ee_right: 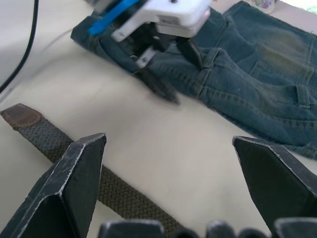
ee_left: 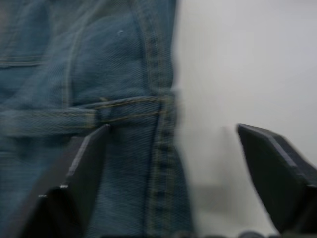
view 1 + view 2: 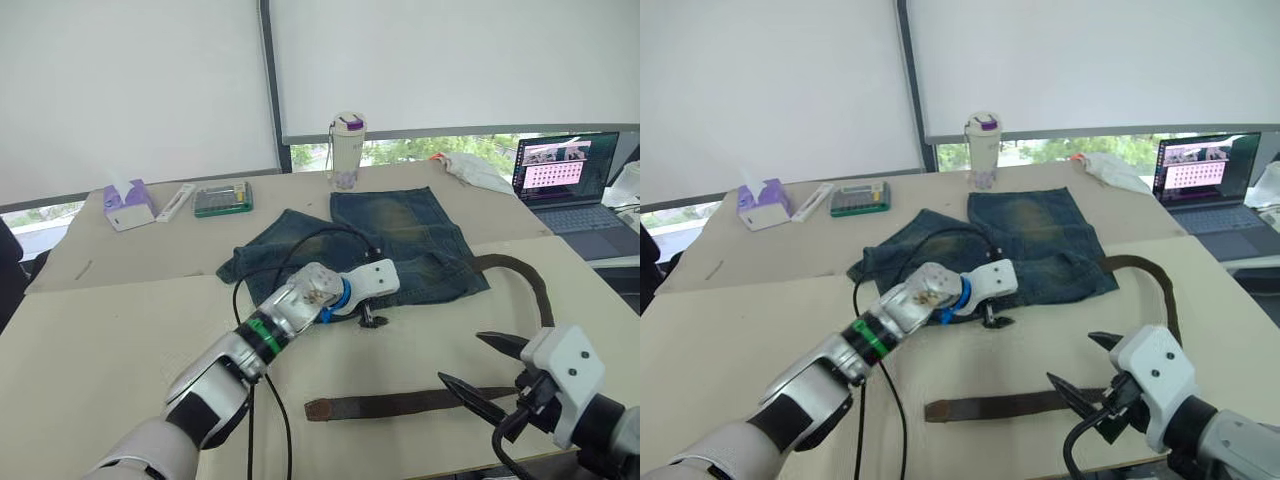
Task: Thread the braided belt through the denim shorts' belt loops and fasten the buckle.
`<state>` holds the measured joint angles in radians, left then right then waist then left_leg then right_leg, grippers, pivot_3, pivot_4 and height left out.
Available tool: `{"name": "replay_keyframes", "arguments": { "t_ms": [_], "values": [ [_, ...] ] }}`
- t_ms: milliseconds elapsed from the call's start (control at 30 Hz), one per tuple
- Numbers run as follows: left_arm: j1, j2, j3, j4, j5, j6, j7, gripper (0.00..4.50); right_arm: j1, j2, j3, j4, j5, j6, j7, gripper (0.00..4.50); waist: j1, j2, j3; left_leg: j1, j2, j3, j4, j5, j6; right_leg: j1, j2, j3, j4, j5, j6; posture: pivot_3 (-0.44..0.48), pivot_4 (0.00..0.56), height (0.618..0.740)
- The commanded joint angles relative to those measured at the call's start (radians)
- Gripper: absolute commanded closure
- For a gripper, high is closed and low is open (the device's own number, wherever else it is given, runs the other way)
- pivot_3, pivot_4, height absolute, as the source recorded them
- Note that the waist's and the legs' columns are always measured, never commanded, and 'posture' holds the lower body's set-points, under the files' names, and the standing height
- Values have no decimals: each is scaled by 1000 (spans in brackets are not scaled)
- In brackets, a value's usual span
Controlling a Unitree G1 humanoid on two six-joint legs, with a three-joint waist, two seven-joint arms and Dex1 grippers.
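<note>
My left pincer (image 3: pixel 371 321) hung wide at the waistband of the denim shorts (image 3: pixel 400 245); my right pincer (image 3: pixel 490 372), also wide, hovered over the braided belt (image 3: pixel 400 404) on the surface (image 3: pixel 130 320). The belt looked limp and light; I judged its leather tip (image 3: pixel 322 409) the firmest hold.

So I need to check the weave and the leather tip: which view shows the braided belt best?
The right wrist view: the braided belt lies close under the open right gripper, weave and leather tip plain. Both eye views show only part of its run, small, curving from the table front to the denim shorts.
</note>
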<state>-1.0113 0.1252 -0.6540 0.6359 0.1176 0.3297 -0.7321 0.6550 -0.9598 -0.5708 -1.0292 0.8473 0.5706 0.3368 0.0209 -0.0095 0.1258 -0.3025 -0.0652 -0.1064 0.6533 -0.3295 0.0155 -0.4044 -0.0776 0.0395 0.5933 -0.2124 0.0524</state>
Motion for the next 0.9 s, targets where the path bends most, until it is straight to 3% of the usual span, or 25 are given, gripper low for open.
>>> {"name": "replay_keyframes", "arguments": {
  "t_ms": [33, 167, 267, 433, 500, 633, 700, 800, 900],
  "values": [
    [-16, -10, -12, 118, 80, -78, 10, 1915, 15, -35, 21, -18, 8, -63, -47, 0, 1, 0, 0, 0, 0, 0, 0, 0, 0, 1, 0, 0, 0, 0, 1, 0, 150, 740],
    [3, 33, 17, 146, 110, -138, -26, 3286, 33, -76, 62, -18, -22, -94, -69, 0, 1, -1, 0, 0, 0, -1, 2, -1, 1, 1, 0, 0, 0, -1, 2, 0, 150, 740],
    [71, 127, 92, 80, 69, -108, -89, 4164, 13, -117, 134, -18, -101, -88, -74, 0, -15, -1, -1, 1, 1, 0, 2, 0, 0, 1, 1, 0, 1, -1, 2, 0, 150, 740],
    [253, 287, 223, -255, -54, 78, -240, 4248, -23, -183, 242, -18, -213, -47, -15, 0, -52, 2, -2, 4, 9, 0, 0, -1, -6, 0, 7, 1, 2, -2, 2, 0, 150, 740],
    [357, 363, 285, -475, -153, 198, -306, 4248, -95, -208, 298, -6, -253, -17, 23, 0, -63, 3, -3, 4, 10, -1, 0, -1, -8, -1, 9, 0, 2, -2, 1, 0, 150, 740],
    [455, 391, 325, -648, -207, 288, -290, 4250, -250, -262, 477, 46, -379, 6, 103, 0, -44, 4, -3, 4, 8, -1, 0, -2, -7, 0, 7, 0, 2, -2, 0, 0, 150, 740],
    [475, 377, 344, -675, -224, 308, -262, 3214, -327, -272, 572, 73, -439, 7, 143, 0, -27, 5, -3, 4, 6, -1, 5, -5, -3, 0, 5, -1, 2, -2, 0, 0, 150, 740],
    [485, 380, 379, -738, -269, 377, -251, 2209, -420, -267, 701, 110, -538, 12, 190, 0, -10, 3, -3, 4, 3, -3, 8, -5, -2, -1, 2, -4, 2, -1, 0, 0, 150, 740],
    [558, 439, 470, -871, -392, 454, -306, 1185, -513, -227, 823, 195, -638, -4, 237, 0, -17, 3, -3, 3, 4, -3, 8, -3, -6, -2, 2, -4, 2, -1, -1, 0, 150, 740]
  ]
}}
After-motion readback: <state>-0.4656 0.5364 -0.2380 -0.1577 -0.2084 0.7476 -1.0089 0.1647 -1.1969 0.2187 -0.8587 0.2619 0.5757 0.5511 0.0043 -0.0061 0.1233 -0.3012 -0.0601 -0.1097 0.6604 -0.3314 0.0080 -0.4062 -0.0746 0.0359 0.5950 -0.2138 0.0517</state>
